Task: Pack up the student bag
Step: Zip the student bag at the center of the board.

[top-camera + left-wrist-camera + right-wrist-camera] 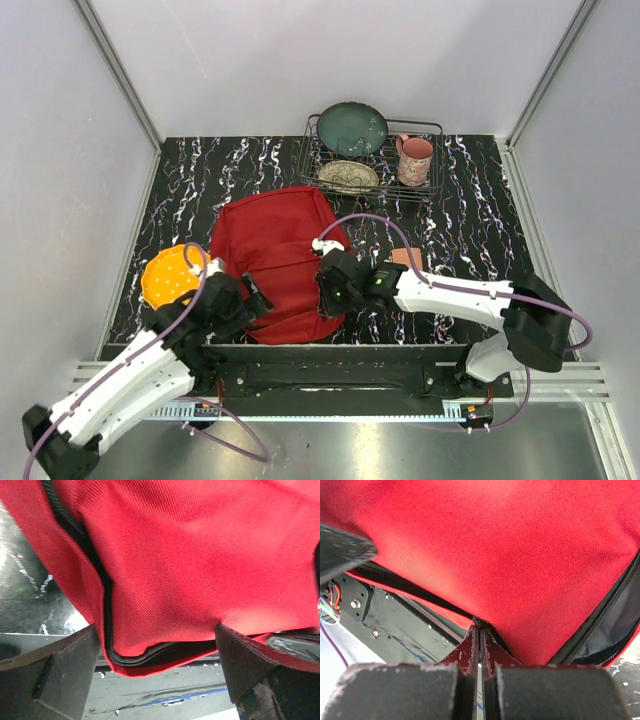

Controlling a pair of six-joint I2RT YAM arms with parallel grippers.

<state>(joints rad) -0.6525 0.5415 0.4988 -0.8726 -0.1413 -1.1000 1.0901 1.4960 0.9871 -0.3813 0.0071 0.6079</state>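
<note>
Top view: bag [268, 258] lies flat mid-table [460, 220]. The left gripper [252, 300] is at its near-left corner and the right gripper [326, 289] at its near-right edge. Judged: the two flank the near side so the opening can be worked from both ends.

Left wrist: jaws wide apart, straddling the bag's corner and zip [106, 610], holding nothing. Probably poised to clamp the seam.

Right wrist: jaws pressed together on a red fold or tab at the bag's edge; cannot tell which. Likely pinched to lift or pull the mouth open.
</note>
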